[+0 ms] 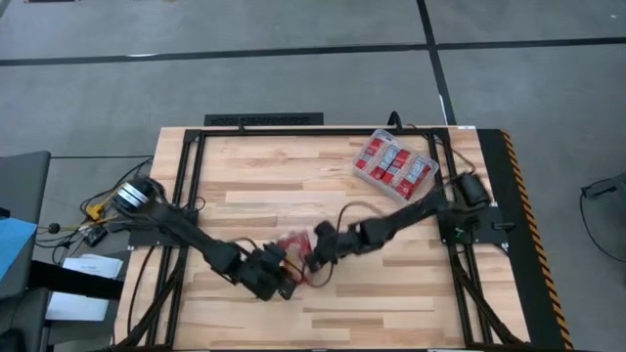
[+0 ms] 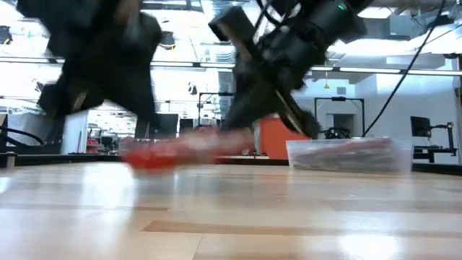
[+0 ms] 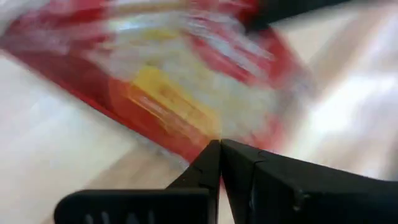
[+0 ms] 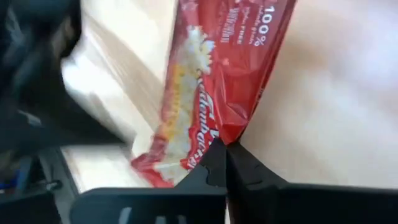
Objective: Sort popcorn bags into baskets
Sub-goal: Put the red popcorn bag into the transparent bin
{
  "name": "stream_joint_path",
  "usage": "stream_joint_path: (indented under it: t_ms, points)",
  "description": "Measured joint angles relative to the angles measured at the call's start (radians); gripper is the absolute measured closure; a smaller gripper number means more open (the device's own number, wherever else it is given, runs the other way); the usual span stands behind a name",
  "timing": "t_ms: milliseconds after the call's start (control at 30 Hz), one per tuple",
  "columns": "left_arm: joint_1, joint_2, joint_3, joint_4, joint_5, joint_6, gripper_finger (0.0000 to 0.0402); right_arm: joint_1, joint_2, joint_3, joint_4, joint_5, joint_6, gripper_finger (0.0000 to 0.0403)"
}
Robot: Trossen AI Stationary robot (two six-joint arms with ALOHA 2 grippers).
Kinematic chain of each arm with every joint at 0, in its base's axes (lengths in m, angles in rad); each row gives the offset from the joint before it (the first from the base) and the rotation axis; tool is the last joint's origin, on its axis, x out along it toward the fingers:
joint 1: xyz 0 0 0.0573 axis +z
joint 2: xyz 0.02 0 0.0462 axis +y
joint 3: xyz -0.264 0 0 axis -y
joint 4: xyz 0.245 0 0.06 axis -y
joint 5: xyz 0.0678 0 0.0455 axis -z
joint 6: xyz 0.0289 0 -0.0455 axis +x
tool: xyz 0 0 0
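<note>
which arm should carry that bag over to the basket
Probably the right. Both grippers, left gripper and right gripper, pinch the popcorn bag, but the basket sits on the right arm's side.

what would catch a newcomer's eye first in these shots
Both grippers meet over one red popcorn bag near the table's front middle, the left gripper and the right gripper each pinching an edge of it. Next, the clear basket at the far right corner, already holding red bags.
</note>
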Motion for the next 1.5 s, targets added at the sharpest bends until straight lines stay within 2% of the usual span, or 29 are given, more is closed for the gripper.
stream_joint_path:
  t_ms: [67,167,433,500,667,767,900,1200,1400,1500]
  points:
    - [0.015,-0.087,0.003,-0.009,-0.019,0.015,0.0401,-0.046,-0.061,-0.003,-0.03,0.001,-0.071,0.0397]
    - [0.034,-0.23,0.005,-0.037,-0.101,0.06,0.0401,-0.131,-0.171,-0.016,-0.125,0.01,-0.158,0.0394]
    - [0.052,-0.566,0.006,-0.12,-0.445,0.224,0.0401,-0.411,-0.453,-0.017,-0.403,0.1,-0.34,0.0394]
    - [0.068,-0.63,0.005,-0.169,-0.495,0.263,0.0401,-0.484,-0.514,-0.018,-0.488,0.14,-0.356,0.0398]
    - [0.157,-0.744,0.006,-0.239,-0.506,0.391,0.0401,-0.656,-0.622,-0.017,-0.677,0.266,-0.305,0.0392]
    - [0.237,-0.798,0.006,-0.269,-0.461,0.476,0.0401,-0.729,-0.646,-0.018,-0.754,0.289,-0.272,0.0389]
    - [0.369,-0.858,0.006,-0.289,-0.315,0.597,0.0401,-0.78,-0.637,-0.018,-0.761,0.296,-0.239,0.0397]
    - [0.665,-0.934,0.007,-0.301,0.034,0.822,0.0401,-0.752,-0.518,-0.018,-0.82,0.298,-0.066,0.0387]
    - [0.788,-0.933,0.007,-0.299,0.2,0.864,0.0401,-0.731,-0.456,-0.017,-0.895,0.297,0.003,0.0394]
    - [0.822,-0.928,0.007,-0.299,0.248,0.87,0.0401,-0.737,-0.447,-0.018,-0.93,0.301,0.013,0.039]
